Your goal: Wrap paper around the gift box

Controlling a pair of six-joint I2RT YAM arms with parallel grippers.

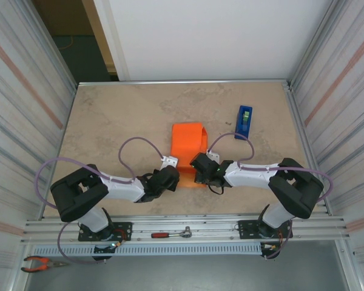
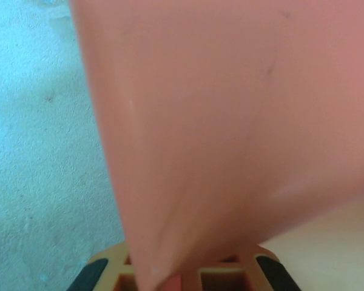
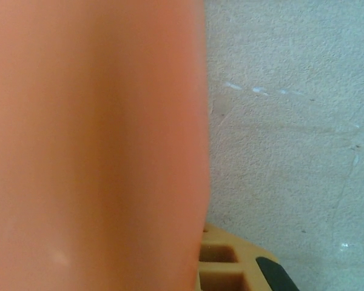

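Work surface: table [image 1: 109, 121] with a beige, stone-mottled top, edged in aluminium rail. Ribbed, striped panels close off the left and right sides, and a plain white panel stands at the back. A dark gap at the far left corner shows a greenish floor beyond. The paper [image 1: 188, 145], bright orange, sits at mid-table, folded over on itself with its far part raised in a rounded hump. Its near edge lies low between the two tools. Left gripper [image 1: 171, 177] is at the paper's near-left corner and right gripper [image 1: 199, 171] at its near-right corner, the two close together. In the left wrist view the orange sheet tapers down to the tan fingers [image 2: 109, 270]; spread or pinching, cannot tell. In the right wrist view the sheet covers the left half and hides most of the tool; cannot tell there either. A blue tape dispenser [image 1: 244, 121] stands apart from the paper, to its far right. A red-handled ratchet [image 1: 171, 233] lies on the near rail between the arm bases. Orange-handled pliers [image 1: 40, 262] lie on the grey ledge at near left.
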